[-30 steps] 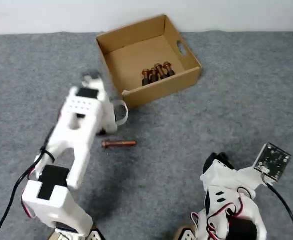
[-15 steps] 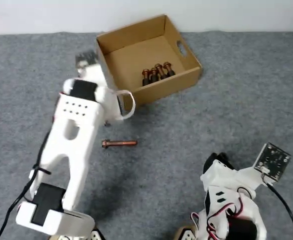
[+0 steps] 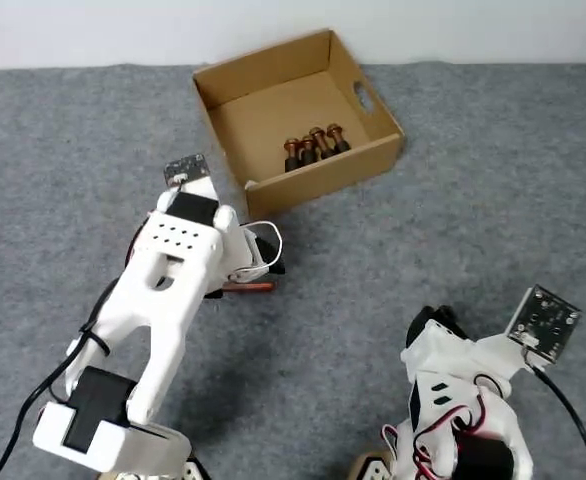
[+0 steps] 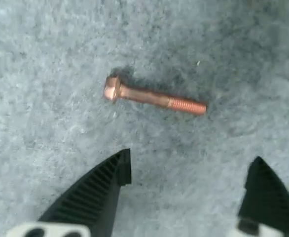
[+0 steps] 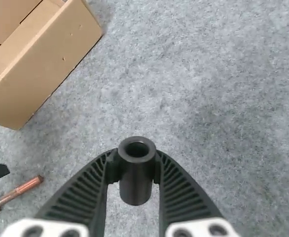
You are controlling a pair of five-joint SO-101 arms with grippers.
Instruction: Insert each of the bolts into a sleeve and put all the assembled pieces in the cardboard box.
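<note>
Bolt pickup is judged to be the step in hand. A copper-coloured metal bolt with a flanged head (image 4: 154,98) is seen lying flat on the grey carpet-textured worktop (image 3: 493,220), a short way in front of the open brown cardboard box (image 3: 318,180). The left gripper (image 4: 190,168) is poised over the bolt without touching it. Its two black ribbed fingers (image 4: 105,182) are spread wide, so nothing is gripped. The right gripper (image 5: 135,163) is positioned near the robot's side of the worktop, well apart from the box. A short black cylindrical sleeve (image 5: 135,175) is pinched between its fingers, with the open bore turned toward the wrist camera. Inside the box, a small cluster of copper-and-dark assembled pieces (image 3: 314,146) is seen resting against the near wall. The task is therefore judged to be far along, with one bolt and one sleeve left to be joined. The bolt lies roughly along the line between the left fingertips, so a wrist turn may be called for before the fingers are lowered astride the shank and closed on it. The bolt would then have to be lifted, lined up with the sleeve's bore and pushed in, and the pair carried to the box.
</note>
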